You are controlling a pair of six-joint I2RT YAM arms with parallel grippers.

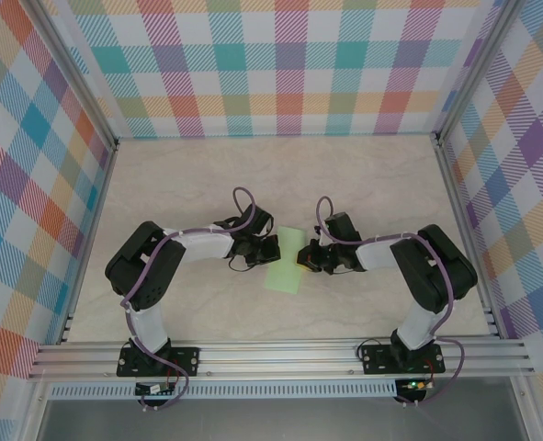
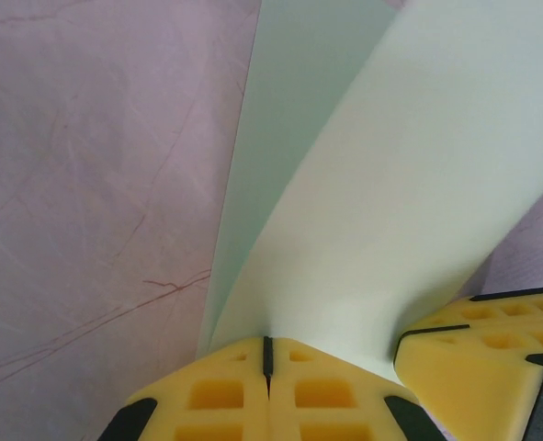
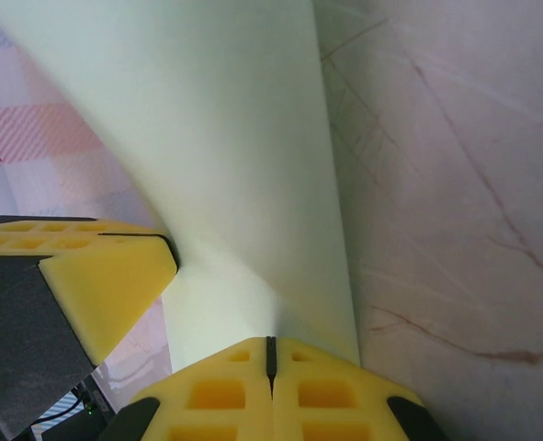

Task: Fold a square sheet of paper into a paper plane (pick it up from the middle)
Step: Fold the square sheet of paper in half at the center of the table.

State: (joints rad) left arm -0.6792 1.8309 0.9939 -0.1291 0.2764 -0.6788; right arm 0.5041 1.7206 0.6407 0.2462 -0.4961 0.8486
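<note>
We see the square sheet of paper [image 1: 285, 262] at the middle of the table [image 1: 188, 184], stretched between the two arms. From above it reads as a pale-green strip, longer near-to-far than it is wide, plain and unmarked. The left arm [image 1: 161, 262] reaches in from the left and the right arm [image 1: 427, 266] from the right, and their tips meet the sheet on its opposite long edges.

In the left wrist view, the left jaws are pressed together. Their yellow pads [image 2: 225, 395] meet along a thin dark seam, and the paper's edge is pinched in that seam. From there the sheet fans away in two layers, a shaded one behind and a brighter one in front. One yellow pad of the right jaws [image 2: 482, 354] sits against the paper at the lower right.

In the right wrist view, the right jaws are likewise closed on the sheet, with the pads [image 3: 225, 395] tight together. The paper rises from them as one broad, smooth surface. A yellow pad of the left jaws [image 3: 106, 276] touches it at the left.

Both wrist views bring out the table's pale marble pattern with reddish veins. The top view adds the checked, many-coloured walls [image 1: 280, 64] around the table. We cannot tell whether the sheet's underside touches the table.
</note>
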